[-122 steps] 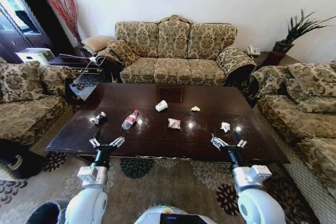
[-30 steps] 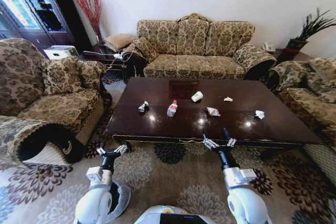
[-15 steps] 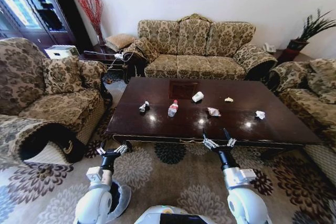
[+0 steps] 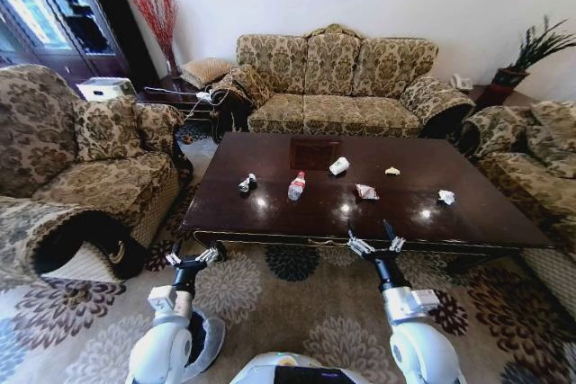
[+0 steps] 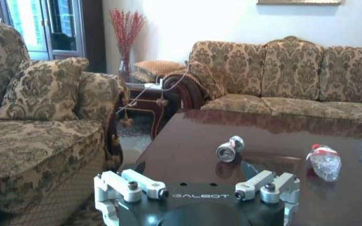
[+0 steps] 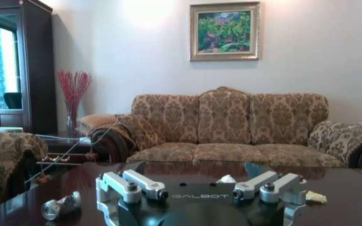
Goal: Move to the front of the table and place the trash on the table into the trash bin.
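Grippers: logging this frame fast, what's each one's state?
Left gripper: open, holding nothing, short of the table.
Right gripper: open, holding nothing, at the table's front edge.

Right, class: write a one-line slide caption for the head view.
Both grippers, left and right, hang open before the table strewn with trash.

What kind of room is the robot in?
Most likely a living room. A patterned sofa sits against the wall, a dark coffee table stands in the middle, and a framed painting hangs above.
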You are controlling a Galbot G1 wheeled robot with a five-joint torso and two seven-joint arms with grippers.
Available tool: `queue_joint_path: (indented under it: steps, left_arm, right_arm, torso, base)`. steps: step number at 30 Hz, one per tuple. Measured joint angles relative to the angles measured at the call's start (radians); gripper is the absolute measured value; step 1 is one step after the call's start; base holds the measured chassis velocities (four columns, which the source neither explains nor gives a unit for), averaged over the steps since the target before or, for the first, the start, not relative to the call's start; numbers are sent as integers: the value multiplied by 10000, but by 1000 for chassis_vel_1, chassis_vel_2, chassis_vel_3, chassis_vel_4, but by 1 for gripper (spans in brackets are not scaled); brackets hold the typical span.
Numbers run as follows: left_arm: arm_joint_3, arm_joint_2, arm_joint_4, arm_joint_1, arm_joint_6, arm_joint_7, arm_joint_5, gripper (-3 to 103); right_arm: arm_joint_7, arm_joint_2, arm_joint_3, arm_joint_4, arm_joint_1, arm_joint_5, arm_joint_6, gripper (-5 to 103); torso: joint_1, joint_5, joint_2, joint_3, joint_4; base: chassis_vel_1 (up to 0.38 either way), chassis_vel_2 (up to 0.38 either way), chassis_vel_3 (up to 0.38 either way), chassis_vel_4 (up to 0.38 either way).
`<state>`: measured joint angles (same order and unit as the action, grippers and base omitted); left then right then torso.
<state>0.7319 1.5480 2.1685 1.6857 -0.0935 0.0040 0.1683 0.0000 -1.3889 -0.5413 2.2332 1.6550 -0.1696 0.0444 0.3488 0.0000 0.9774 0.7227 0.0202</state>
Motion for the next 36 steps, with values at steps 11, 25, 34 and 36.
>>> queue_joint_path:
  steps: [11, 25, 34, 36]
  left_arm:
    - [0, 0, 1, 0, 0, -1, 0, 100]
    - [0, 0, 2, 0, 1, -2, 0, 100]
    - [0, 0, 2, 0, 1, -2, 0, 100]
    - [0, 0, 2, 0, 0, -2, 0, 100]
  right_arm:
    - [1, 0, 0, 3, 0, 0, 0, 100]
    - [0, 0, 0, 4, 0, 0, -1, 100]
    - [1, 0, 0, 4, 0, 0, -1, 100]
    - [1, 0, 0, 3, 0, 0, -1, 100]
  torso:
    - [0, 0, 0, 0, 0]
    - [-41, 0, -80, -38, 0]
    - [-105, 0, -196, -87, 0]
    - [-105, 0, -198, -87, 0]
  base:
    - [0, 0, 0, 0]
    - [0, 0, 0, 0]
    - [0, 0, 0, 0]
    - [0, 0, 0, 0]
